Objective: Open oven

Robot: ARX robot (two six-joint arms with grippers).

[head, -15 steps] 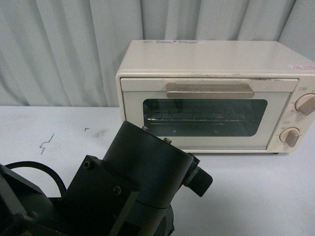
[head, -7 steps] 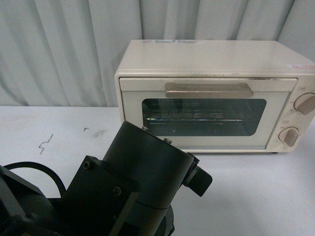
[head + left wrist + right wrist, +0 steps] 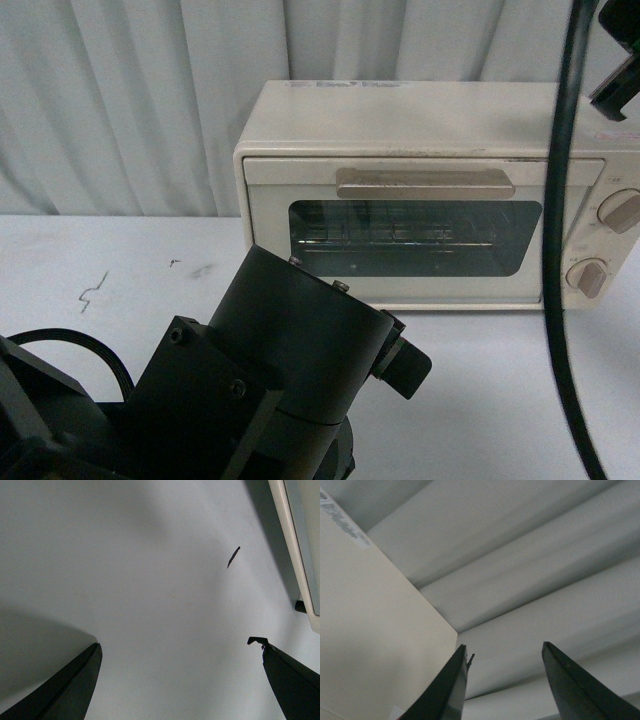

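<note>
Left gripper (image 3: 176, 642) had its two dark fingers spread wide over the white table (image 3: 125, 570), with nothing between them. Right gripper (image 3: 504, 646) was spread apart too and held nothing. It was up by the cream top of the oven (image 3: 370, 630), with the grey curtain (image 3: 545, 580) behind.

In the front view, the left arm (image 3: 280, 370) was a big black block in the lower left of the frame, tilted up toward the oven. The oven sat on the table in the upper right part of the frame. Its long side ran left to right, and its door (image 3: 265, 250) faced the camera, shut. A black cable (image 3: 558, 200) hung down the right side, in front of the oven. A small bit of the right arm (image 3: 622, 85) showed at the upper right corner. The bar handle (image 3: 425, 183) lay flat across the top of the door.
</note>
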